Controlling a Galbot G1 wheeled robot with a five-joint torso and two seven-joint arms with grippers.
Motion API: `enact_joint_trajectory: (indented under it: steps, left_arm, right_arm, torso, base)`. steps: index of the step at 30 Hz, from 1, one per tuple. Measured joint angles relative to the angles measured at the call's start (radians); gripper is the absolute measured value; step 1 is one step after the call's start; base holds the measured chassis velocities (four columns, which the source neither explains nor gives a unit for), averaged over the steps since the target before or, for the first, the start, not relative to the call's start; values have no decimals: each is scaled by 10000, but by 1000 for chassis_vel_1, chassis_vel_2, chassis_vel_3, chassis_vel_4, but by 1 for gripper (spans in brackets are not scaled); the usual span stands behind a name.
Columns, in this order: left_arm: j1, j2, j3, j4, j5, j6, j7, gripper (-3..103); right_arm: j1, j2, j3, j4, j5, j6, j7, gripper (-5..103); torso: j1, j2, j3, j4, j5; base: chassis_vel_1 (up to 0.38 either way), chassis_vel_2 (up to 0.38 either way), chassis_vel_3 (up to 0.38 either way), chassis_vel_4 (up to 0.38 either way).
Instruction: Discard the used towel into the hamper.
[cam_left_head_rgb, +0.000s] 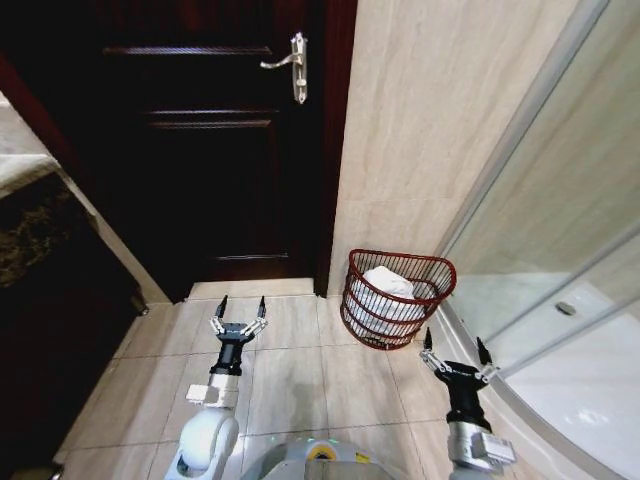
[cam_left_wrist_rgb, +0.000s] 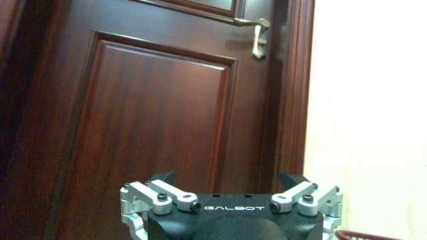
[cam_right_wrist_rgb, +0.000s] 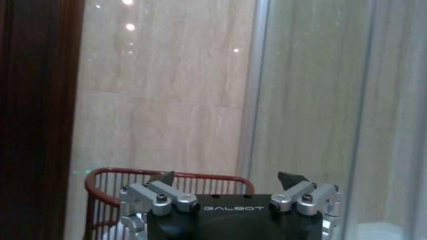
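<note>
The hamper (cam_left_head_rgb: 398, 299), a round reddish-brown wire basket, stands on the tiled floor against the beige wall, right of the dark door. A white towel (cam_left_head_rgb: 388, 282) lies inside it. My left gripper (cam_left_head_rgb: 240, 303) hangs open and empty over the floor tiles, to the left of the hamper and in front of the door. My right gripper (cam_left_head_rgb: 455, 346) is open and empty too, just in front of the hamper and slightly to its right. In the right wrist view the hamper rim (cam_right_wrist_rgb: 107, 172) shows beyond the right gripper (cam_right_wrist_rgb: 227, 177). The left gripper (cam_left_wrist_rgb: 227, 177) faces the door in the left wrist view.
A dark wooden door (cam_left_head_rgb: 200, 150) with a metal handle (cam_left_head_rgb: 293, 62) fills the back. A glass shower enclosure (cam_left_head_rgb: 560, 300) with a curved base bounds the right side. A dark counter (cam_left_head_rgb: 40, 250) juts in on the left. Tiled floor (cam_left_head_rgb: 290, 380) lies between them.
</note>
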Motion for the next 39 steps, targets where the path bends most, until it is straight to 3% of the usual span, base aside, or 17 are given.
enact_joint_trajectory:
  steps: [39]
  left_arm:
    - [19, -7, -30, 5, -3, -142, 88, 100]
  right_arm:
    - [-98, -24, -14, -120, -13, 316, 97, 100]
  torso:
    - [-1, 16, 12, -1, -1]
  base:
    - [-110, -108, -108, -107]
